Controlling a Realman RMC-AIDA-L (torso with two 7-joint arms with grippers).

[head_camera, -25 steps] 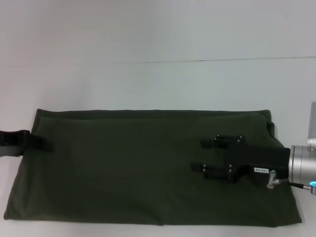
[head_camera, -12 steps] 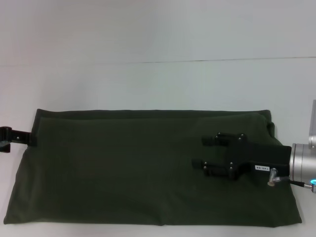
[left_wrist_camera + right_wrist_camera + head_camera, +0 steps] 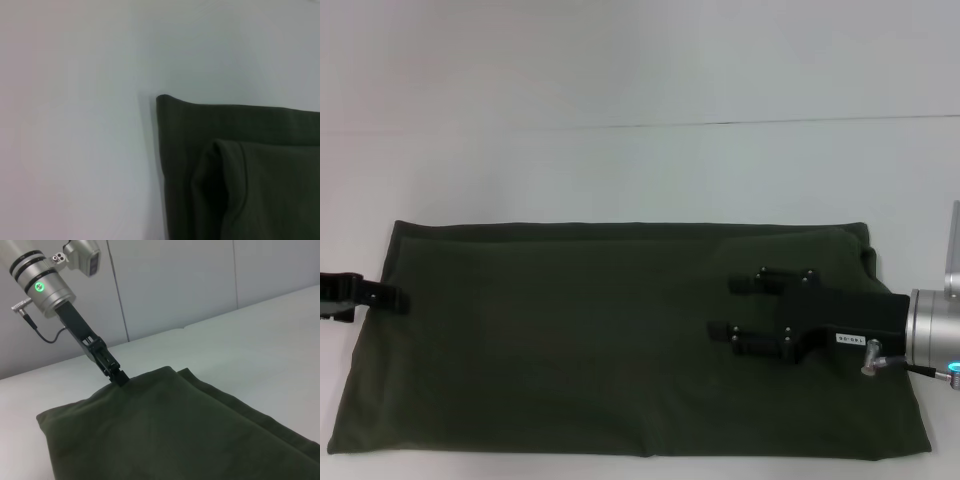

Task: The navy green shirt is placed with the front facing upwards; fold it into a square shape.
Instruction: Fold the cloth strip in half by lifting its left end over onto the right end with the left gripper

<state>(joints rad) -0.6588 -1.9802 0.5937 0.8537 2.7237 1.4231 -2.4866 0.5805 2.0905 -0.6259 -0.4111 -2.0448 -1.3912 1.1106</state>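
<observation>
From my seat the main change is on the left: the left gripper [image 3: 380, 296] has shifted along the left edge of the navy green shirt [image 3: 590, 340]. Half a second ago its tip sat higher, up near the far left corner; now it is a little nearer to me and reaches slightly further onto the cloth. In the right wrist view I see the same gripper [image 3: 119, 378] with its tip pressed down at the shirt's edge, though I cannot tell how far apart its fingers are or whether any cloth is pinched between them.

The right gripper [image 3: 735, 313] has barely moved. It hangs over the right part of the shirt, its two black fingers [image 3: 752, 284] held apart and pointing left, with nothing between them.

The shirt itself lies as before: a wide, dark green rectangle, already folded, flat on the white table [image 3: 640, 170], its near edge close to me and its far edge running straight across. Only plain green fabric shows. The left wrist view shows a corner of it [image 3: 210, 165] with one layer doubled over another.

The only writing I can find is a small white label [image 3: 849, 340] on the right gripper's body, too small to read.
</observation>
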